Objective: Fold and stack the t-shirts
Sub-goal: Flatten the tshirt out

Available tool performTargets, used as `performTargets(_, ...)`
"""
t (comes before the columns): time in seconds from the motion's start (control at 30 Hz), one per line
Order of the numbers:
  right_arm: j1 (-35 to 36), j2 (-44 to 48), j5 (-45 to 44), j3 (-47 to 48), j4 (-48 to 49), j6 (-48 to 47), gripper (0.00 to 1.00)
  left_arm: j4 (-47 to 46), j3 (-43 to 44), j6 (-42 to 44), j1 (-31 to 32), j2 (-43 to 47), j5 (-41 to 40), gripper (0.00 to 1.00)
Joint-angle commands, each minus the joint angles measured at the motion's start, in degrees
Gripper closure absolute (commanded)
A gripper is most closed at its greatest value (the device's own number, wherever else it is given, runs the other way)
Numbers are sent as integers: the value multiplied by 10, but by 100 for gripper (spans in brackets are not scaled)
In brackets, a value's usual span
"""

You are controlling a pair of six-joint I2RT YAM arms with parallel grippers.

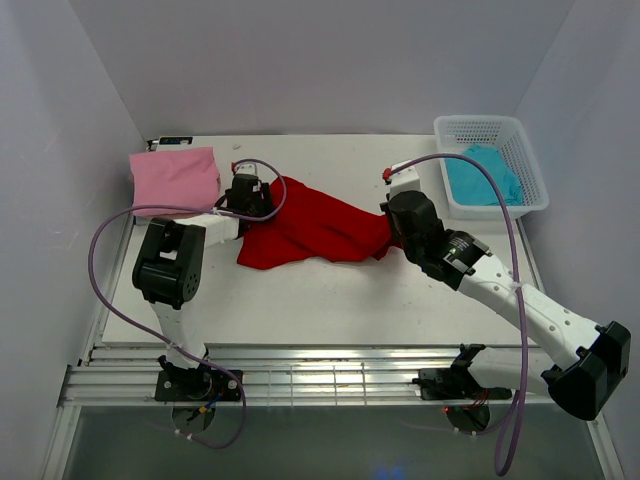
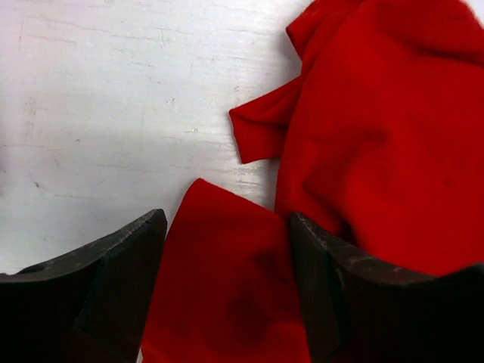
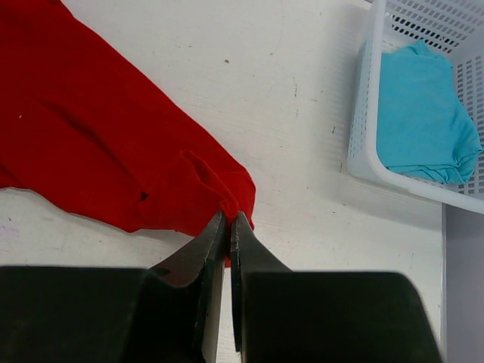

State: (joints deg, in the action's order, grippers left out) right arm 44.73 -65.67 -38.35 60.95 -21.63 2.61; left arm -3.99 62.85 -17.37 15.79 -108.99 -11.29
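1. Presently the right jaws are shut on a corner of the red t-shirt [image 3: 113,144] (a thin pinch); a pull could slip it free.
2. Left jaws gape wide, a red flap between them unheld; closing may bunch extra layers.

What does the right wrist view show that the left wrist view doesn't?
Only the right wrist view: the right gripper shut on the red t-shirt at its edge, and the white basket holding the turquoise t-shirt. Only the left wrist view: the left gripper open, straddling a fold of the red cloth. Both: the red t-shirt lying crumpled on the white table.
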Motion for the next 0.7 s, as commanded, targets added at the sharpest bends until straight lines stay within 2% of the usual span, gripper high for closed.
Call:
performTargets(0.0, -2, 7, -7, -7, 34, -1, 92, 17, 15, -7, -5, 10, -2, 26)
performTargets(0.23, -2, 3, -9, -8, 34, -1, 92, 10, 14, -14, -7, 23, -34, 62)
performTargets(0.3, -2, 0, -7, -9, 35, 0, 92, 9, 15, -13, -7, 27, -42, 67)
performTargets(0.43, -3, -1, -2, -11, 34, 2, 92, 17, 25, -14, -7, 33, -58, 66)
performTargets(0.57, -2, -2, 0, -10, 35, 0, 92, 17, 27, -17, -6, 47, -57, 55)
performTargets(0.67, -2, -4, 6, -8, 34, 0, 92, 21, 33, -15, -7, 45, -60, 52)
